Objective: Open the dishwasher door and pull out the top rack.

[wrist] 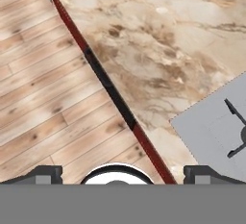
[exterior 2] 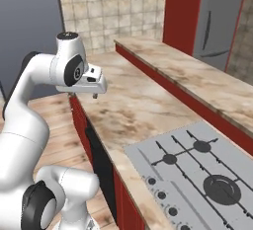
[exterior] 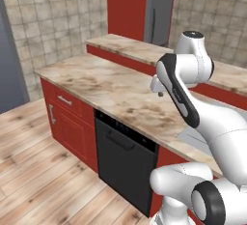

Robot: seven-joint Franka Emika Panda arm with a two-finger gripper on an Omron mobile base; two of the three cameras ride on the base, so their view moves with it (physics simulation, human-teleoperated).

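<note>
kitchen: stovetop (exterior 2: 197,167), marble counter (exterior: 111,89)

Open wood floor (exterior: 43,171) before the shut dishwasher door (exterior: 124,168); marble counter (exterior: 111,91) overhanging above.

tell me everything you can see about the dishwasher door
The dishwasher door is a flat matte black rectangular panel set under the marble countertop, between red cabinets. A black horizontal bar handle runs across its upper part, and a dark control strip with small markings lies along its top edge. It stands upright and shut, flush with the cabinet fronts. Nothing touches it. From the hand view it shows as a thin black edge.
</note>
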